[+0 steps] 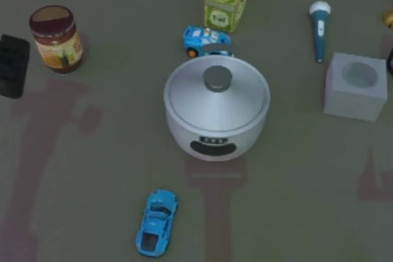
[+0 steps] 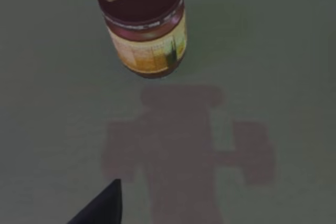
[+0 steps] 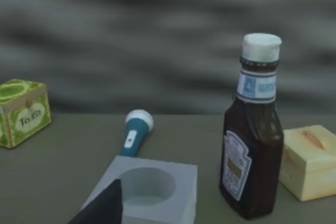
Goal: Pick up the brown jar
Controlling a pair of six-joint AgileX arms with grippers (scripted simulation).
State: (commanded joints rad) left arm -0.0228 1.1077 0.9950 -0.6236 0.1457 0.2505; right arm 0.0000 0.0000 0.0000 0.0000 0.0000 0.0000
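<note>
The brown jar (image 1: pixel 56 38) stands upright at the table's far left, with a dark brown lid, reddish-brown contents and a yellow-orange label. In the left wrist view the jar (image 2: pixel 144 30) stands ahead of my left gripper (image 2: pixel 210 217), which hangs open above bare table, well short of the jar and holding nothing. Only one dark fingertip (image 2: pixel 107 205) of it shows. My right gripper (image 3: pixel 149 216) is open over the table's right side, above a white block (image 3: pixel 152 190). Of my arms, only the left gripper's tip shows in the top view, besides their shadows.
A silver pot (image 1: pixel 216 105) with a lid sits mid-table. A blue toy car (image 1: pixel 206 40) and a green tea box (image 1: pixel 226 1) are behind it, another blue car (image 1: pixel 156 222) in front. The black shape at the top view's left edge is my left gripper's tip. A microphone (image 1: pixel 319 29), a sauce bottle (image 3: pixel 252 145) and a yellow box (image 3: pixel 310 161) are at the right.
</note>
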